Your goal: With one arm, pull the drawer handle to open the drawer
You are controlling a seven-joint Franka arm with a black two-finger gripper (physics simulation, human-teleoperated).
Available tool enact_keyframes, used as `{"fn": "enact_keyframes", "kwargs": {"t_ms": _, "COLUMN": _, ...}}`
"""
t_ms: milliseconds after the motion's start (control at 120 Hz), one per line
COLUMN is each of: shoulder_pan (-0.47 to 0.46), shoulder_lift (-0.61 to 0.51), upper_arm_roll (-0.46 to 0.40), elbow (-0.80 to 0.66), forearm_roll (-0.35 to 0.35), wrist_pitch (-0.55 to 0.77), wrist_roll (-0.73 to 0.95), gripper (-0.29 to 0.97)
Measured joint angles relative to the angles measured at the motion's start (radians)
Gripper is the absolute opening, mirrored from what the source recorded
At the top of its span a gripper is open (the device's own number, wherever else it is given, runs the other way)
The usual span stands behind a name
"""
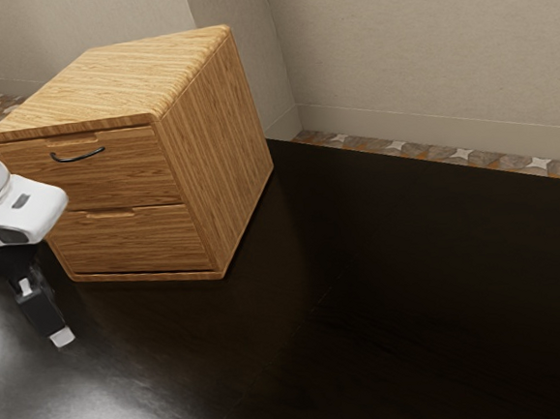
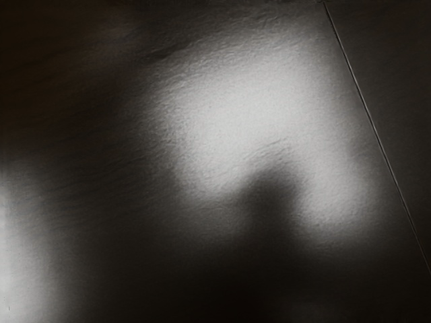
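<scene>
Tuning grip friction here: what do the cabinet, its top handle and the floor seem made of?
Cabinet: light wood or veneer, matte, striped grain throughout. Handle on the top drawer: thin dark curved bar, likely metal, not certain. Floor: dark glossy surface, perhaps polished wood or laminate, given the soft reflections and a seam.

The cabinet [image 1: 206, 128] is showing striped, light wood grain with a soft satin finish, and its handle [image 1: 77, 156] is looking like thin dark metal. The dark floor [image 1: 414, 306] is gleaming glossy, throwing back a pale, faintly rippled sheen [image 2: 256, 121]. My arm [image 1: 18, 206] is shining like smooth white plastic, and my tool [image 1: 48, 320] is looking matt black.
</scene>
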Motion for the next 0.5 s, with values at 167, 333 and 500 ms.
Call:
{"fn": "enact_keyframes", "kwargs": {"t_ms": 167, "shoulder_pan": -0.02, "shoulder_lift": -0.002, "upper_arm_roll": 0.068, "elbow": 0.052, "forearm_roll": 0.065, "wrist_pitch": 0.132, "wrist_roll": 0.175, "gripper": 0.68}}
{"fn": "enact_keyframes", "kwargs": {"t_ms": 333, "shoulder_pan": -0.19, "shoulder_lift": 0.037, "upper_arm_roll": 0.219, "elbow": 0.147, "forearm_roll": 0.154, "wrist_pitch": 0.231, "wrist_roll": 0.351, "gripper": 0.68}}
{"fn": "enact_keyframes", "kwargs": {"t_ms": 500, "shoulder_pan": -0.343, "shoulder_lift": 0.125, "upper_arm_roll": 0.38, "elbow": 0.267, "forearm_roll": 0.247, "wrist_pitch": 0.277, "wrist_roll": 0.487, "gripper": 0.68}}
